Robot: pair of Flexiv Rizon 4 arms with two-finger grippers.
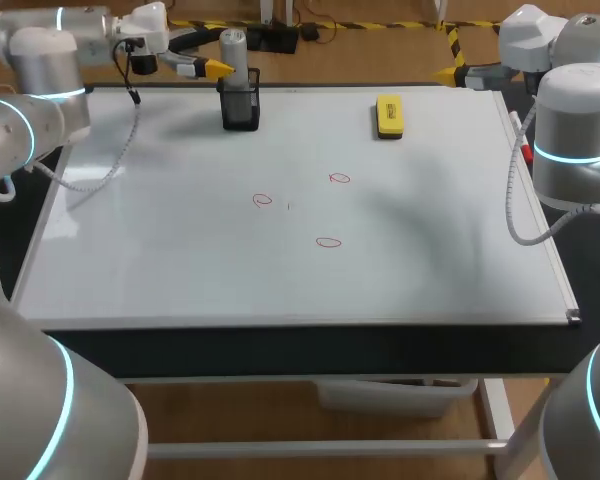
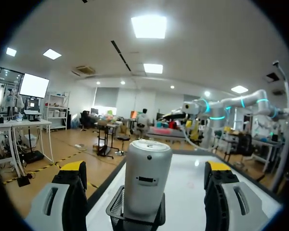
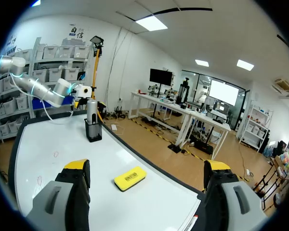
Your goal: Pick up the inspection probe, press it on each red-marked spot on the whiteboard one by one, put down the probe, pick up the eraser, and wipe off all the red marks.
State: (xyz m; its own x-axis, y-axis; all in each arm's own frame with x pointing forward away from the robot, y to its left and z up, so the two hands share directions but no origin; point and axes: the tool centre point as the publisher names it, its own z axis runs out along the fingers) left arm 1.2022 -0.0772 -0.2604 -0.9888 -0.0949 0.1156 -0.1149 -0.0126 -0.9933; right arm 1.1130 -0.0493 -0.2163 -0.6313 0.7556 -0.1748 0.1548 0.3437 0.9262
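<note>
— Standing in its black holder (image 1: 240,112) at the whiteboard's (image 1: 180,270) far edge: one inspection probe (image 2: 147,175). Lifted?
— No. Left gripper (image 2: 145,166) level with it, jaws wide, one finger on either side, neither touching.
— Red marks (image 1: 327,241)?
— Three, mid-board. None wiped; none pressed, I'd judge.
— Eraser (image 1: 389,115)?
— Yellow, lying flat, well apart from the holder. Right gripper (image 3: 145,166) near the board's far right corner, jaws wide, empty. Every step left to do.

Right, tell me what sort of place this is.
Probably a robotics lab bench: left arm and right arm flank a whiteboard with red marks, a probe in its holder and a yellow eraser.
</note>
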